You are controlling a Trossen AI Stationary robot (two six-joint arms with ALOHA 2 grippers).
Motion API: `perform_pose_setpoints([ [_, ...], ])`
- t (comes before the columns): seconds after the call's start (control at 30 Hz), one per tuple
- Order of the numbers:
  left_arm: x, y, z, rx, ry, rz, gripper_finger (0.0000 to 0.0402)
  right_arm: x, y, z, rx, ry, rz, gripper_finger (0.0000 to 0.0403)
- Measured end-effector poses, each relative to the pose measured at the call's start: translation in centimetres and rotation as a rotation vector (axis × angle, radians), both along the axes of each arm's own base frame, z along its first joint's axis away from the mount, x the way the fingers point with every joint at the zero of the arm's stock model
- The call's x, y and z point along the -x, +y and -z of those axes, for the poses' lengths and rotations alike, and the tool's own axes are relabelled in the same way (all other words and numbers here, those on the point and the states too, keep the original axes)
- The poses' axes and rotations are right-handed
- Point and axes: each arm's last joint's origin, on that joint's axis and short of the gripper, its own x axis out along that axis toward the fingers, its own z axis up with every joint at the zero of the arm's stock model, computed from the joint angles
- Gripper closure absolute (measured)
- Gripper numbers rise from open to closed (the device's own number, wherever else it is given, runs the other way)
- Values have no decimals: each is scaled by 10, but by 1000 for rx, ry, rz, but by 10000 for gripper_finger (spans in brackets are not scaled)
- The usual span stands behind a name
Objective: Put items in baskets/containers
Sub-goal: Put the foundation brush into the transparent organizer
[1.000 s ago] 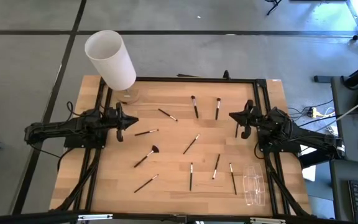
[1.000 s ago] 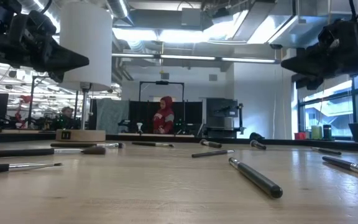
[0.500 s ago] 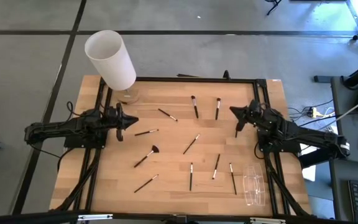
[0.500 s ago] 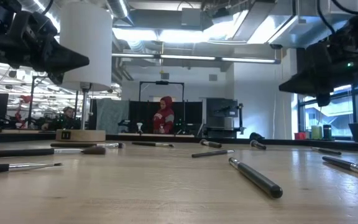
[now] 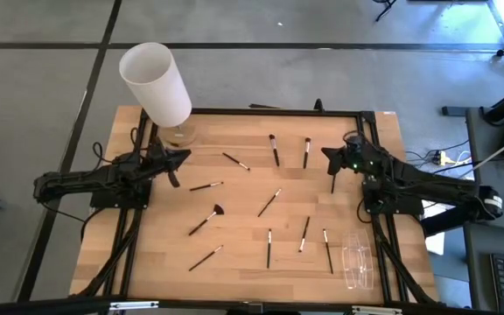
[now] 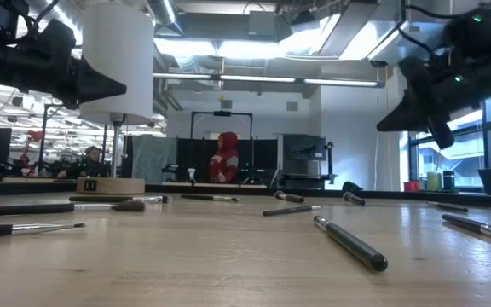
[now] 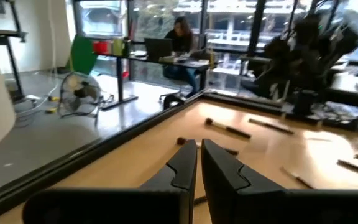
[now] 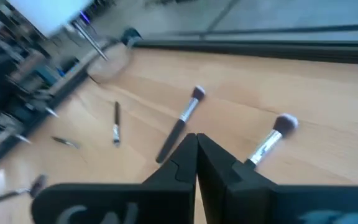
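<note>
We see the right gripper (image 5: 329,158), fingers pressed together and holding nothing, raised above the far right of the table (image 5: 243,280), with two brushes just to its left: the nearer brush (image 5: 306,151) and its neighbour (image 5: 274,149) both lie with their long axes running near to far, heads at the far end. We judge the right arm better placed for these two, since the left gripper (image 5: 182,156), also closed and empty, waits at the far left. The clear holder (image 5: 357,260) sits at the near right corner, well apart, so any brush we lift must travel toward us along the right side.
</note>
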Motion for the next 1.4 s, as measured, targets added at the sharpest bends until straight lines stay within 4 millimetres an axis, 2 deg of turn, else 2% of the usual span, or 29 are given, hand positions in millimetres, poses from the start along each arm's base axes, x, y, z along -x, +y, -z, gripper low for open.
perform_pose_setpoints([
  [0.13, -4, 1, 2, -31, 45, -11, 382, -14, -8, -17, -41, 152, 16, 393],
  [0.27, -10, 2, -2, -73, 42, -27, 382, -31, -18, -23, -98, 293, 70, 383],
  [0.37, -15, 3, 1, -66, 73, -29, 382, -47, -28, -28, -125, 356, 87, 357],
  [0.57, -27, 7, 12, -16, 152, -93, 382, -75, -54, -29, -187, 502, 115, 279],
  [0.7, -38, 8, 10, -2, 156, -107, 382, -93, -75, -22, -286, 567, 99, 248],
  [0.9, -65, 11, 4, 44, 228, -73, 382, -117, -99, -7, -435, 636, 45, 256],
  [1.13, -92, 11, 7, 34, 351, -91, 377, -124, -107, 2, -520, 760, 54, 284],
  [1.27, -104, 16, 8, 24, 392, -139, 344, -126, -112, 4, -527, 755, 67, 291],
  [1.4, -114, 26, 7, 34, 408, -173, 298, -122, -123, 14, -561, 775, 103, 291],
])
